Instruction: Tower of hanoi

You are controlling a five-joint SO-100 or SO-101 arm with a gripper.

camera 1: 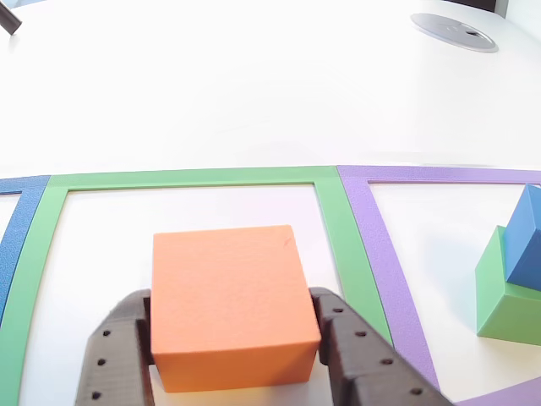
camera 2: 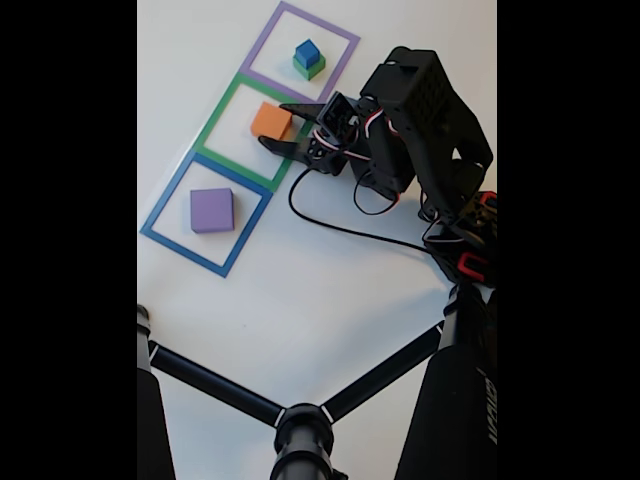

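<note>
On the white table (camera 2: 330,290), three taped squares sit edge to edge: blue frame (camera 2: 160,208), green frame (camera 2: 222,107), purple frame (camera 2: 262,40). Inside green, the gripper (camera 1: 235,372) is clamped on the orange cube (camera 1: 230,304), with bare table all round it. Purple cube (camera 2: 211,210) sits centred in blue. Smaller blue cube (camera 2: 306,50) is stacked on a green cube (camera 2: 310,69) inside purple.

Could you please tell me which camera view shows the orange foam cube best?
The other view: the orange foam cube sits close up between the jaws, inside the green frame. The fixed view shows it small from above.
</note>
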